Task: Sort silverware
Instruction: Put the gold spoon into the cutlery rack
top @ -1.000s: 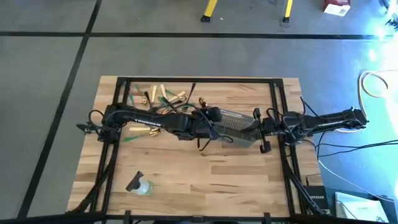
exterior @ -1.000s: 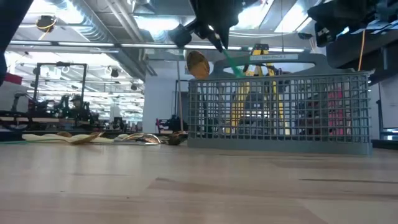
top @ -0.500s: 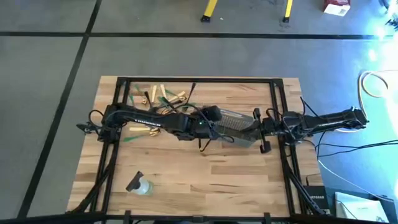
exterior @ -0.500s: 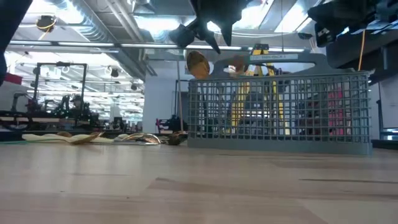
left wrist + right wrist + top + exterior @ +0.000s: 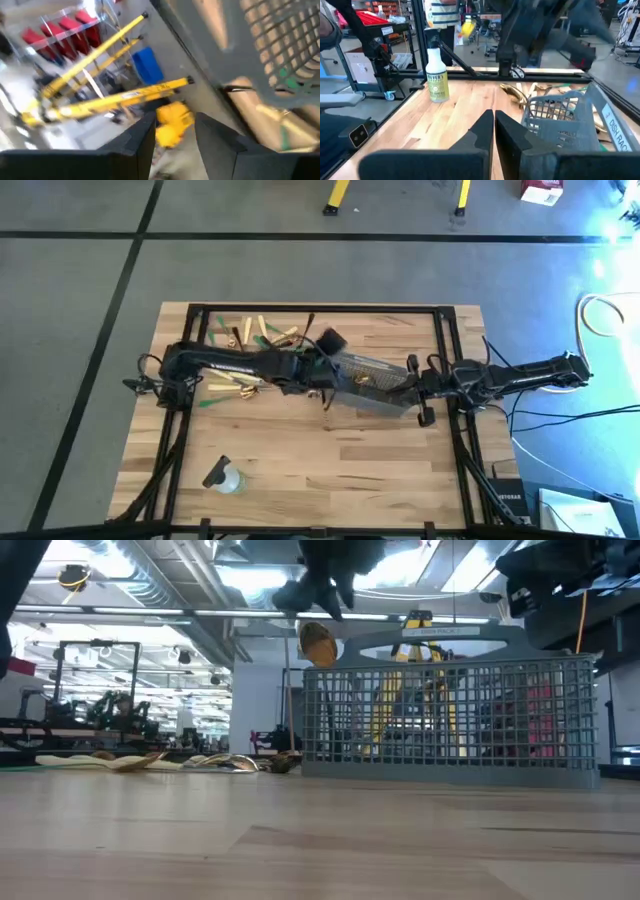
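Though near left end effector (image 5: 322, 360), silverware (image 5: 250, 335) apart.

A pale, smooth, plank-built wooden counter (image 5: 300, 440) is seen; the grey mesh basket (image 5: 450, 720) looks matt plastic.

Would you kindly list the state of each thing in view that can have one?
left gripper: open, empty, raised by the basket's left end.
right gripper: shut, empty, at the basket's right end.
basket: upright on the table; a gold utensil sticks up from it.
loose silverware: lying flat on the table, left of the basket.
spray bottle: standing upright.
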Available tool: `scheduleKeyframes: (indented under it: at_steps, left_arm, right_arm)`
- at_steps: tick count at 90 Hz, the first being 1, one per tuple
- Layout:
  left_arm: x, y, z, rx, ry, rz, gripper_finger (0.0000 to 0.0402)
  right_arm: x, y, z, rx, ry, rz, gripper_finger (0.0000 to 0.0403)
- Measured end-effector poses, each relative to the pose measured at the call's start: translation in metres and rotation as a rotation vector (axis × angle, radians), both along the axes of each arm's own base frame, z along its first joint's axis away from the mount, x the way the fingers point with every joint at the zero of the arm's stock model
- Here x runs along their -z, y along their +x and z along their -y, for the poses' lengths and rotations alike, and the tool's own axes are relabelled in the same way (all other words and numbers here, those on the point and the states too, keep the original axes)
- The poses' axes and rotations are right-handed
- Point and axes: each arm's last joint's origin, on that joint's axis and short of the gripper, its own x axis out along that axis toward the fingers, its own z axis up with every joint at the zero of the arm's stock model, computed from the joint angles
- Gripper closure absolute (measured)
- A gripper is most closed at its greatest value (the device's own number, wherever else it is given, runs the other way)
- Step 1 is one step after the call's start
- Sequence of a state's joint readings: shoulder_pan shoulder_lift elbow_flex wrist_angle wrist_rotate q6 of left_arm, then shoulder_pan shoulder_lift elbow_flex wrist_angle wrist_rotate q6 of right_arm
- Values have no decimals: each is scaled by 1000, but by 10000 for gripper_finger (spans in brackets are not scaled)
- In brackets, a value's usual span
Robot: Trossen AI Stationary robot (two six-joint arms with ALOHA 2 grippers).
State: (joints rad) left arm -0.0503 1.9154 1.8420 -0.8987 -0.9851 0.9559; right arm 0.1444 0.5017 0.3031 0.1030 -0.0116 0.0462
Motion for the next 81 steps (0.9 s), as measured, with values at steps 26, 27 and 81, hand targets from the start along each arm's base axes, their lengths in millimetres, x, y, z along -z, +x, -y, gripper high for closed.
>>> scheduleKeyframes:
  at_steps: [26, 27, 81]
  left_arm:
    - [-47, -72, -75, -379, -535, 380, 279]
    - [-48, -74, -78, -389, -561, 393, 279]
    - [91, -105, -152, -666, -953, 463, 279]
  right_arm:
    - [0, 0, 0, 1, 12, 0, 403]
    - [0, 0, 0, 1, 12, 0, 403]
    - [0, 0, 0, -10, -24, 3, 403]
